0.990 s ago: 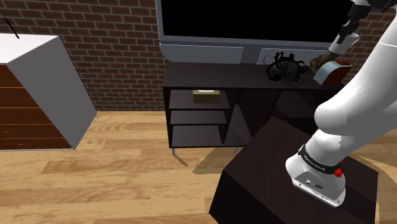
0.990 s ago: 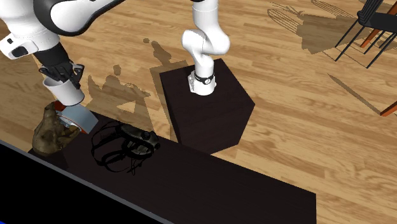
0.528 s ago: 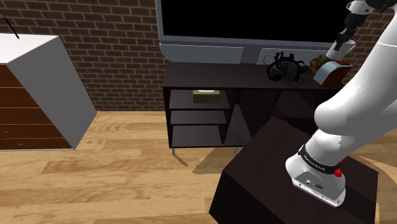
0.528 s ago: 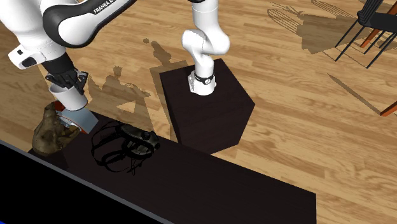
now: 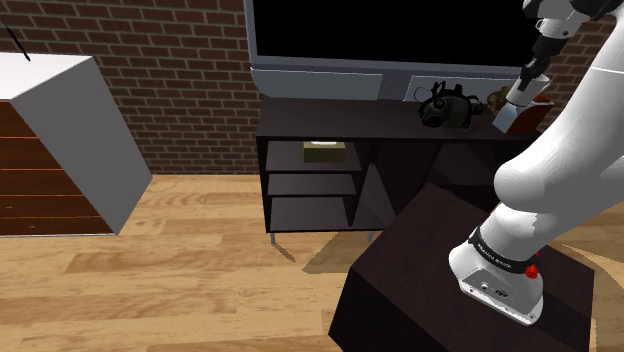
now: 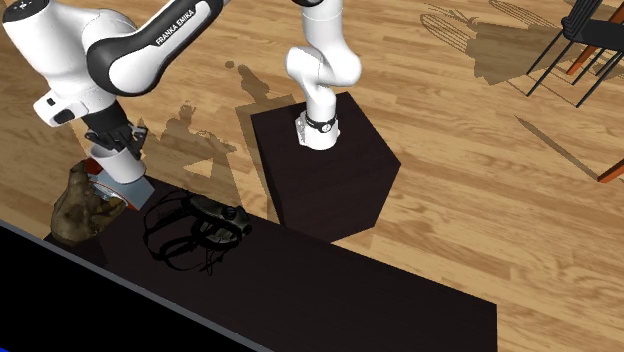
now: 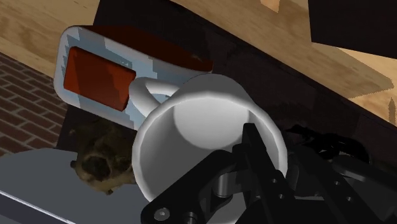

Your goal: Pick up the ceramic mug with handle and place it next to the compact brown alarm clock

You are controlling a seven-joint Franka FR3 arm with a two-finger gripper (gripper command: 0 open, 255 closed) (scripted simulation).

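While the hand [image 5: 534, 68] pinches the white mug [image 7: 203, 121] by its rim, one finger inside, the mug hangs right over the clock [image 7: 95, 76]. Risk: lowering here hits the clock or nudges the brown lump [image 7: 102, 159] beside the clock; the rim grip could slip.

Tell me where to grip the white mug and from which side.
Pinch the white mug by its wall at the rim, opposite the handle, one finger inside, coming from above. The mouth faces the hand and the handle juts toward the clock.
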